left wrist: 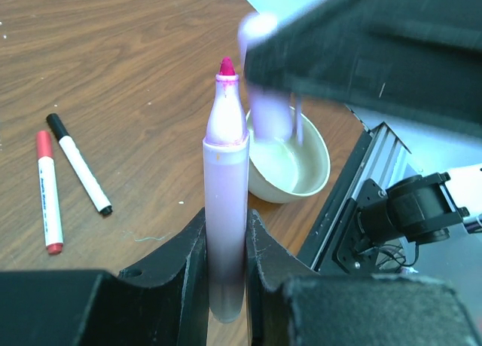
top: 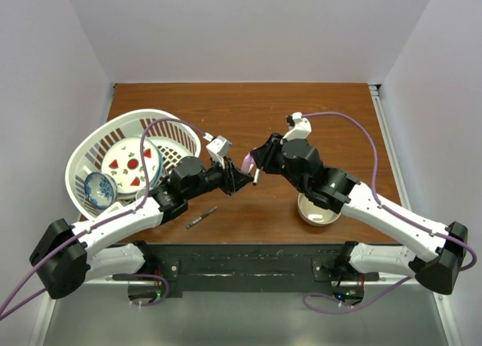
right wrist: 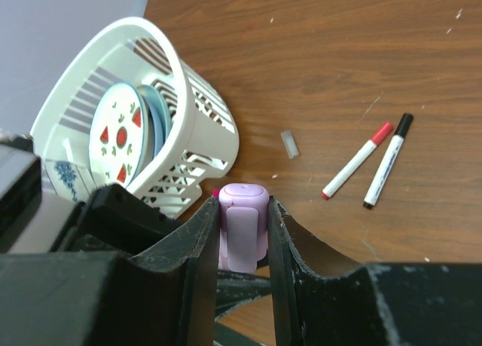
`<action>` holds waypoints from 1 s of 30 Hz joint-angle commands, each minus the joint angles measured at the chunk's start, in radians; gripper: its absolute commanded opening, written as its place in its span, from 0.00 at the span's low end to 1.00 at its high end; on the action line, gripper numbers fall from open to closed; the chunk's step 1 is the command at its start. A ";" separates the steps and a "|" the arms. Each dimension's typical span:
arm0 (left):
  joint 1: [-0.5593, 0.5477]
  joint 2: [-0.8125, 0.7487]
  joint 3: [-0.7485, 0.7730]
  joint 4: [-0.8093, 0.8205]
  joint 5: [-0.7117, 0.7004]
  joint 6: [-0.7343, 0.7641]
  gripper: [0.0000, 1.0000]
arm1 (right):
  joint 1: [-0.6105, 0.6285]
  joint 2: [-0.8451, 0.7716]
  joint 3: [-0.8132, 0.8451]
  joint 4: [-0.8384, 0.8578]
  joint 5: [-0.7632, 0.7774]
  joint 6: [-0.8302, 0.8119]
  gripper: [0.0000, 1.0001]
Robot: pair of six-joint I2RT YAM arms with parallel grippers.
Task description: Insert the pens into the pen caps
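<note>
Far left: tilted white slatted plastic basket (top: pixel 83 161) holding patterned plates (top: pixel 132 163) on edge, on the brown wooden table (top: pixel 248 112). Left arm (top: pixel 128 216) stretched from the near-left corner diagonally toward table centre, wrist pointing right. Thin dark grey pen (top: pixel 202 218) lying free on the table just in front of this arm. Left jaws narrowly parted, clamped on the lower barrel of the thick pink marker (left wrist: pixel 226 203), bare magenta tip toward the opposite wrist. Right jaws likewise a little apart, pinching the pale pink plastic cap (right wrist: pixel 242 225) by its sides, close beside the marker tip; tip fully exposed, not inside the cap. Right arm (top: pixel 376 203) angled in from the near-right corner, forearm over the edge of a cream round bowl (top: pixel 316 216). Two capped white-barrelled markers (right wrist: pixel 358 160), red and black, side by side on the table, clear of both jaws.
</note>
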 commanded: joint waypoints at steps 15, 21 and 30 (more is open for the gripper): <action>-0.005 -0.058 -0.024 0.061 0.023 0.028 0.00 | 0.002 0.074 0.148 0.019 0.087 -0.061 0.00; -0.006 -0.054 -0.023 0.064 0.023 0.030 0.00 | 0.001 0.081 0.134 0.031 0.070 -0.054 0.00; -0.006 -0.036 -0.031 0.071 0.026 0.027 0.00 | 0.001 0.097 0.180 0.020 0.082 -0.076 0.00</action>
